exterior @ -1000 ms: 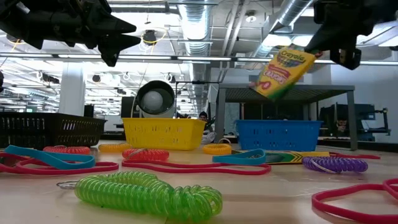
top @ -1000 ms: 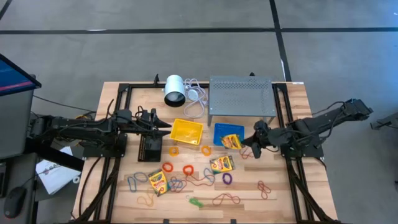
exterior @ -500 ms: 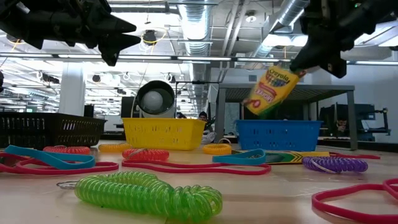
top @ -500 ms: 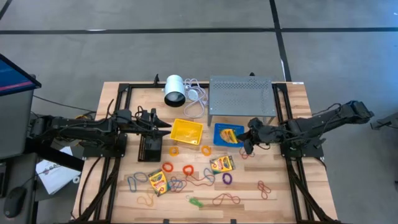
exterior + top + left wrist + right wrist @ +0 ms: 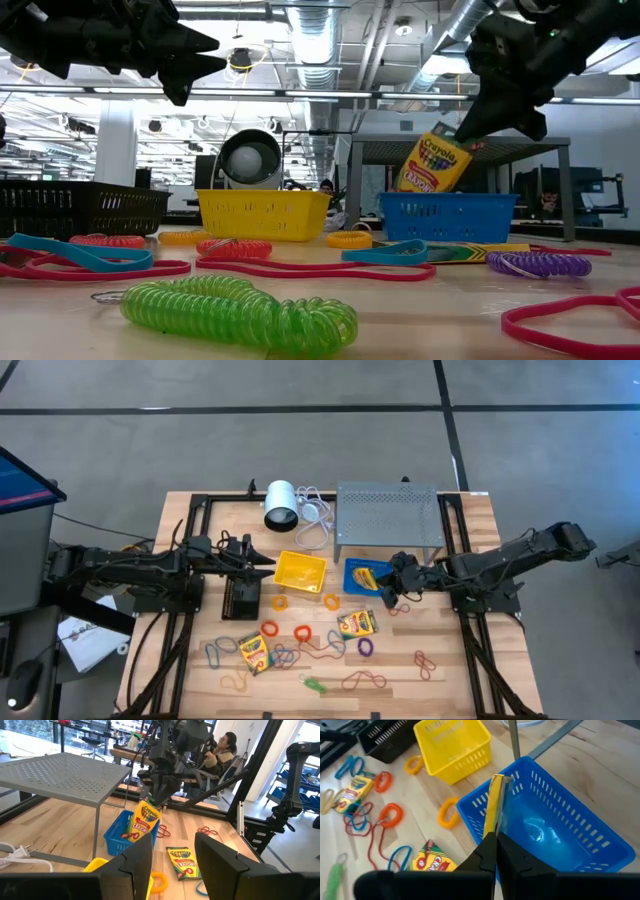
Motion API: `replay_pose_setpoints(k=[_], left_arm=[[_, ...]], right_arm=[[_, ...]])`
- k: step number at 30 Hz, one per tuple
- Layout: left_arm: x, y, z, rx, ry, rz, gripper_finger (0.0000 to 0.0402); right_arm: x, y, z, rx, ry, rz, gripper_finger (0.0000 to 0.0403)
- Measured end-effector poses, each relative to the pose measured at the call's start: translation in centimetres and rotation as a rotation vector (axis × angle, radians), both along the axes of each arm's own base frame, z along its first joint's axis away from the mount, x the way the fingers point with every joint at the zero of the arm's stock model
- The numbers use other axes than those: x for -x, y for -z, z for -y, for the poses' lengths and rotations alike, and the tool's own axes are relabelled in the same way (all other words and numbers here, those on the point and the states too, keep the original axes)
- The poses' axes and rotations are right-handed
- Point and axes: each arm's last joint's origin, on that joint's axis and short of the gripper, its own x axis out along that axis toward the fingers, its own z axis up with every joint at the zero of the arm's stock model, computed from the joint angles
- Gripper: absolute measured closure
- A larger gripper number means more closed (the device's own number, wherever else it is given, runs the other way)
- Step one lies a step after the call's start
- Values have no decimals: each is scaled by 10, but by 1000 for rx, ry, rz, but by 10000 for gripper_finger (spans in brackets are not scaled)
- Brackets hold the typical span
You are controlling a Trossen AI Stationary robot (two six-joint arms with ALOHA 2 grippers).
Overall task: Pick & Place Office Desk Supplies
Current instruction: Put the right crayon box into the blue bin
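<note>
right gripper (image 5: 470, 128) clamps crayon box (image 5: 434, 160) tilted over blue tray (image 5: 446, 216), near surface's far edge | low view: box's lower end inside rim | left gripper (image 5: 268, 565) parted, idle by yellow tray (image 5: 299, 571)

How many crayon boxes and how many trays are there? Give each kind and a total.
Crayon boxes: 3 (one held by the right gripper, two on the table)
Trays: 3 (yellow, blue, black)
Total: 6

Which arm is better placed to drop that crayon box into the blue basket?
The right. Its gripper already grips the crayon box just over the blue basket, while the left gripper waits beside the yellow basket.
</note>
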Motion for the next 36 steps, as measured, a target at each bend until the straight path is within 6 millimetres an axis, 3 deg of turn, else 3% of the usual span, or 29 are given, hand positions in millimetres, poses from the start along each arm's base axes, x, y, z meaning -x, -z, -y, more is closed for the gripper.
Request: replay_pose_setpoints(k=[18, 21, 31, 36], left_arm=[[0, 1, 0, 1, 0, -9, 257], [0, 1, 0, 1, 0, -9, 257], [0, 1, 0, 2, 0, -9, 257], [0, 1, 0, 2, 0, -9, 257]], right_arm=[[0, 12, 11, -15, 30, -116, 397], [0, 13, 12, -17, 28, -120, 370], [0, 13, 12, -44, 51, -117, 227], [1, 13, 9, -99, 37, -119, 204]])
